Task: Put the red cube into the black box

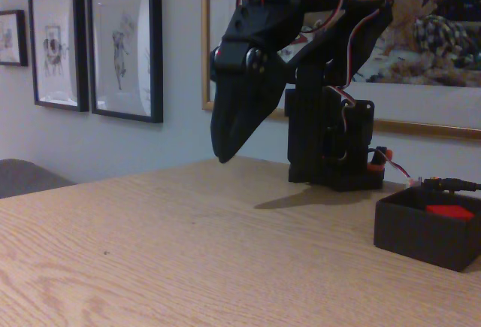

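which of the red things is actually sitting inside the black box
The red cube, its top showing above the wall of the black box at the right. The smaller orange-red part is on the robot base behind it.

red cube (449,211), black box (421,231), black pincer (224,154)

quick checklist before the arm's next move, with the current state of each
1. Red cube inside the black box: ok, its top shows above the rim.
2. Gripper free of the cube: ok, it holds nothing.
3. Gripper clear of the box: ok, it hangs above the table, left of the box in the fixed view.
4. Jaws closed: ok, tips look together.
5. Cube lying flat on the box floor: cannot tell, the wall hides it.
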Controlling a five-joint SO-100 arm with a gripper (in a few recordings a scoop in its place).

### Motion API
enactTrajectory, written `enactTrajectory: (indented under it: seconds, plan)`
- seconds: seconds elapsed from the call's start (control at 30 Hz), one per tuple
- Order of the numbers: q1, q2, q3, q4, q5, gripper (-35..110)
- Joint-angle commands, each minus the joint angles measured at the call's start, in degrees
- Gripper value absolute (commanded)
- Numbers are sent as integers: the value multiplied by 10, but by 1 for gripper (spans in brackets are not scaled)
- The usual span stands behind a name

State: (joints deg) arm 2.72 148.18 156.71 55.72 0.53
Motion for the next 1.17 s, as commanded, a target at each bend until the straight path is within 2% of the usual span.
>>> enactTrajectory:
  seconds: [0.0, 1.13]
  plan:
    - [6, 2, 8, -7, 4, -2]
    - [8, -15, 8, -15, 5, -3]
